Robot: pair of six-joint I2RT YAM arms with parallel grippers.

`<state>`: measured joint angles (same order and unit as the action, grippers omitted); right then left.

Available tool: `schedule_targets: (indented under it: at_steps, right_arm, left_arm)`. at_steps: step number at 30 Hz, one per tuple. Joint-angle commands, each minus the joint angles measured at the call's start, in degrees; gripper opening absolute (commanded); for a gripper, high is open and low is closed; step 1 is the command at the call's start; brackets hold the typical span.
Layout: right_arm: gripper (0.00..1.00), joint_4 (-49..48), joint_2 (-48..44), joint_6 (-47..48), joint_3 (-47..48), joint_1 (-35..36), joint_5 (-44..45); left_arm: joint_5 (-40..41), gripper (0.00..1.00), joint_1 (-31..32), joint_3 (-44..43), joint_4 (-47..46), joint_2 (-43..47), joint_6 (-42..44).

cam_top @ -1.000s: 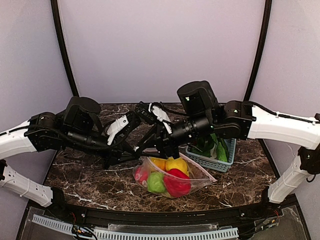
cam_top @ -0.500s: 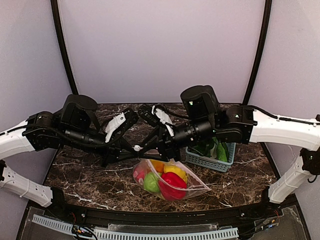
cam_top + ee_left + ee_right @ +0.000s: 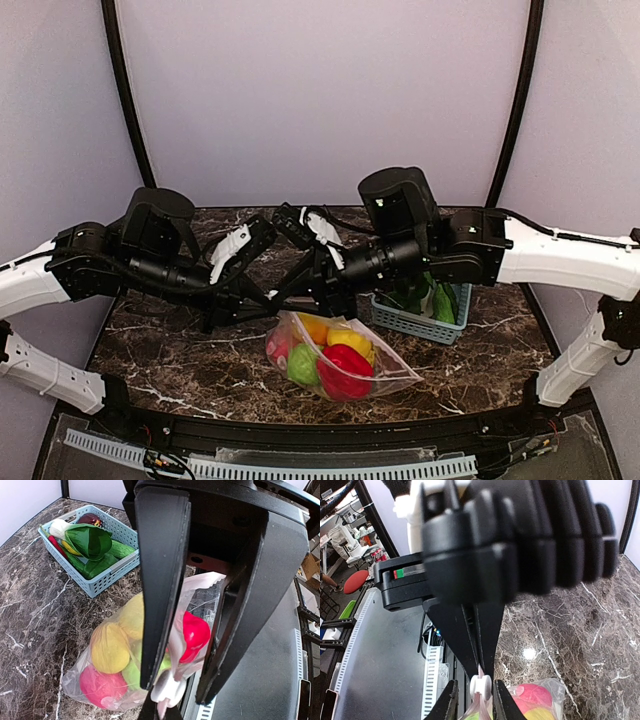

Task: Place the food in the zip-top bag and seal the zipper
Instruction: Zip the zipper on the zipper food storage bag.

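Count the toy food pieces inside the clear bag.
5 visible in the bag: pink fruit at its left, orange piece at the far end, yellow piece beside it, green apple near front, red fruit front right. Others may be hidden.

Basket flanks the zip-top bag rightward; tabletop leftward lies open.

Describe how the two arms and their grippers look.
Both arms match: the left arm and right arm have glossy white links joined by bulky black cylindrical joints, with thin black cables running along them. White brackets sit near the wrists. The left gripper and right gripper are black with long tapered fingers; the right carries a red-and-green sticker.
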<state>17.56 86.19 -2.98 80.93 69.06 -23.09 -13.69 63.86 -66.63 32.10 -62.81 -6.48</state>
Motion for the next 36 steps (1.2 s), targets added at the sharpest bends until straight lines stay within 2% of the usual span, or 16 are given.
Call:
schedule_targets:
  at_steps: [1,3,8,11,26,36]
  right_arm:
    - [0.21,-0.69,1.98,1.34,2.03,0.88,1.76]
    - [0.19,-0.64,2.34,1.53,2.19,0.94,1.68]
    - [0.05,-0.15,2.22,1.97,2.21,1.07,2.22]
    - [0.0,0.28,1.17,2.11,1.55,1.06,3.57]
    - [0.0,5.58,-4.94,1.18,-1.39,1.08,10.73]
    - [0.0,6.61,-7.29,-0.92,-4.28,1.02,12.99]
  left_arm:
    - [-1.55,0.01,-0.29,-1.34,-3.44,0.67,-0.29]
    - [-1.64,0.01,-0.31,-1.51,-3.36,0.57,-0.29]
    - [-0.89,0.01,-0.52,-1.42,-3.19,0.79,-0.44]
    - [2.34,0.01,-0.9,-1.92,-2.51,1.04,-1.8]
    - [10.44,0.01,-4.33,-4.49,1.04,0.32,-6.05]
    - [8.43,0.01,-5.71,-4.16,-1.07,0.79,-6.35]
